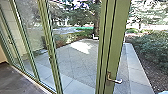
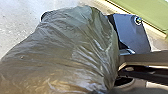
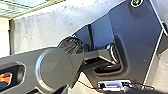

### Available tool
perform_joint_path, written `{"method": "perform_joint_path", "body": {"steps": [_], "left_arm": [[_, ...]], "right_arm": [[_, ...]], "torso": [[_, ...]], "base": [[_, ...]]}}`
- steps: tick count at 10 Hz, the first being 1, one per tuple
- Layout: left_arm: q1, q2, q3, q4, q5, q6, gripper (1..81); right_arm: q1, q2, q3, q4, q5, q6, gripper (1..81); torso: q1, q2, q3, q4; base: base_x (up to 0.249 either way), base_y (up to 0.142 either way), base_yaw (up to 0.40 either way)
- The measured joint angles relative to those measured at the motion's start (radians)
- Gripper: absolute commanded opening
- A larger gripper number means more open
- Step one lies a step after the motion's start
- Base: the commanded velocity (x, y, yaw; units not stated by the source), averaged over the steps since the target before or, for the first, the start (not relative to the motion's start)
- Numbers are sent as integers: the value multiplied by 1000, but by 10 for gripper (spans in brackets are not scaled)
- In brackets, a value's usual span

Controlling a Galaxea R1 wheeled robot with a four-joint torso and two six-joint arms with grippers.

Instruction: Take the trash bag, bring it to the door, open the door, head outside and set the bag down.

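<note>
Showing trash bag (image 2: 67, 52): prob. light, soft, slippery; best grasped by neck. Door handle (image 1: 118, 81) at 4–5 o'clock, head view. Left hand holds the bag.

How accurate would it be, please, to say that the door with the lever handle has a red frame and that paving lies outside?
Not quite: the head view shows a green frame, not red, on the door with the lever handle. Paving does lie outside.
</note>
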Motion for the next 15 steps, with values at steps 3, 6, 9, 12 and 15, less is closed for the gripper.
{"method": "perform_joint_path", "body": {"steps": [3, 6, 9, 12, 15], "left_arm": [[0, 5, -1, 0, -1, 0, 10], [0, 25, -6, 0, -5, 1, 10], [0, 36, -30, 0, -7, 1, 10], [0, 43, -43, 0, -6, 0, 10], [0, 43, -45, 0, -4, 0, 10]], "right_arm": [[0, -88, 119, 0, 18, 0, 811], [1, -208, 263, 0, 35, 0, 811], [39, -328, 365, 0, 42, 0, 811], [101, -437, 471, -3, 40, 0, 811], [180, -531, 571, 0, 31, 0, 811]], "torso": [[0, 0, 0, 0], [0, 0, 0, 0], [0, 0, 0, 0], [0, 0, 0, 0], [0, 0, 0, 0]], "base": [[0, 0, 0], [0, 0, 0], [0, 0, 0], [0, 0, 0], [0, 0, 0]]}}
